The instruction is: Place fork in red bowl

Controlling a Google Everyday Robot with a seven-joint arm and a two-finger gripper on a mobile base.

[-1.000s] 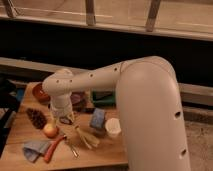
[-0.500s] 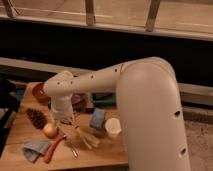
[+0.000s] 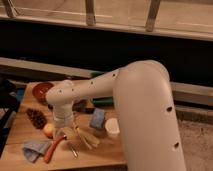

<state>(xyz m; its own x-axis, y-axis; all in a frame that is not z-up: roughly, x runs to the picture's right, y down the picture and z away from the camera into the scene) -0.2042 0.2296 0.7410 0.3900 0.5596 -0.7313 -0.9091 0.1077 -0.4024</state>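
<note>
The thick white arm (image 3: 145,110) rises at the right and reaches left through a long, rounded segment to a bulbous joint, where it turns straight down. The gripper (image 3: 65,131) hangs under that wrist, pointing down just above the left part of the worktop (image 3: 107,150), fingers spread apart.

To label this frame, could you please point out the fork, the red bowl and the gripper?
fork (image 3: 74,149): camera view, middle of its handle.
red bowl (image 3: 41,93): camera view, inside wall.
gripper (image 3: 66,131): camera view, its tip, hanging near the fork.
</note>
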